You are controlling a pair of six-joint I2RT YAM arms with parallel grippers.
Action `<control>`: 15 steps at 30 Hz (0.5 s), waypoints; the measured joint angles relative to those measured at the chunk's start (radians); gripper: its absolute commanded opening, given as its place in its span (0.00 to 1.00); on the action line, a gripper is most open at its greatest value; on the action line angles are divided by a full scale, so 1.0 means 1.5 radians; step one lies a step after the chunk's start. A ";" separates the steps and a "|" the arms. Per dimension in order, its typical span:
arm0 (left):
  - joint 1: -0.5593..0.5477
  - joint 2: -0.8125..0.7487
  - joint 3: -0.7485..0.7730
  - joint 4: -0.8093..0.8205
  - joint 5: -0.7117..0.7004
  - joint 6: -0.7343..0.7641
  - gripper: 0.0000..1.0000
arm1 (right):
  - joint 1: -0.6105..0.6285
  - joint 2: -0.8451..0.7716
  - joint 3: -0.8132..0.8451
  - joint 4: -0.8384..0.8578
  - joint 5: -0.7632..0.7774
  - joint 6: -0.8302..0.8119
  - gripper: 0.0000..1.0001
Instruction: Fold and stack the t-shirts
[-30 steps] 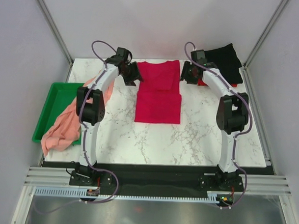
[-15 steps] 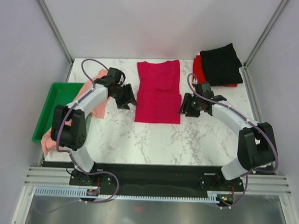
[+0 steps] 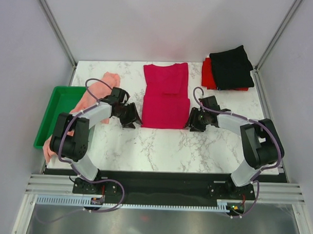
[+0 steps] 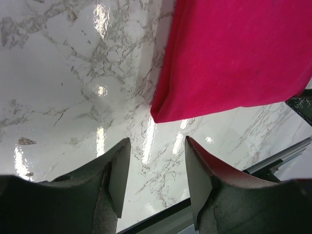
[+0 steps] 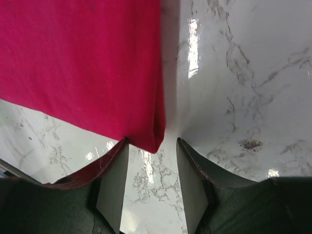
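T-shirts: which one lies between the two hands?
The crimson t-shirt, in the middle. The salmon-pink shirt lies left; the black shirt and red shirt sit far right.

A robotics lab cell: marble-pattern tabletop (image 3: 160,143) boxed in by plain pale panels (image 3: 165,25) on aluminium posts (image 3: 52,23); left arm (image 3: 95,114) and right arm (image 3: 233,120) bolted by a rail (image 3: 164,188) at the frame's bottom.
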State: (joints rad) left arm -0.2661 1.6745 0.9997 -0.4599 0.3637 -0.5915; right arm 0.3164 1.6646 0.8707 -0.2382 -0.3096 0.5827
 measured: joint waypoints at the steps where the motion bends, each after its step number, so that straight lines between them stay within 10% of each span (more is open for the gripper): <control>1: 0.000 0.000 -0.003 0.006 0.003 -0.002 0.55 | 0.000 0.003 0.000 0.008 -0.003 0.003 0.50; 15: -0.029 0.033 -0.014 0.078 0.021 -0.020 0.43 | -0.005 0.035 0.000 0.077 -0.018 0.010 0.25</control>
State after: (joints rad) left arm -0.3099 1.7237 0.9791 -0.3428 0.3958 -0.6212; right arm 0.3088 1.7168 0.8707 -0.1223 -0.3370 0.5976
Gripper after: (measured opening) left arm 0.491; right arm 0.313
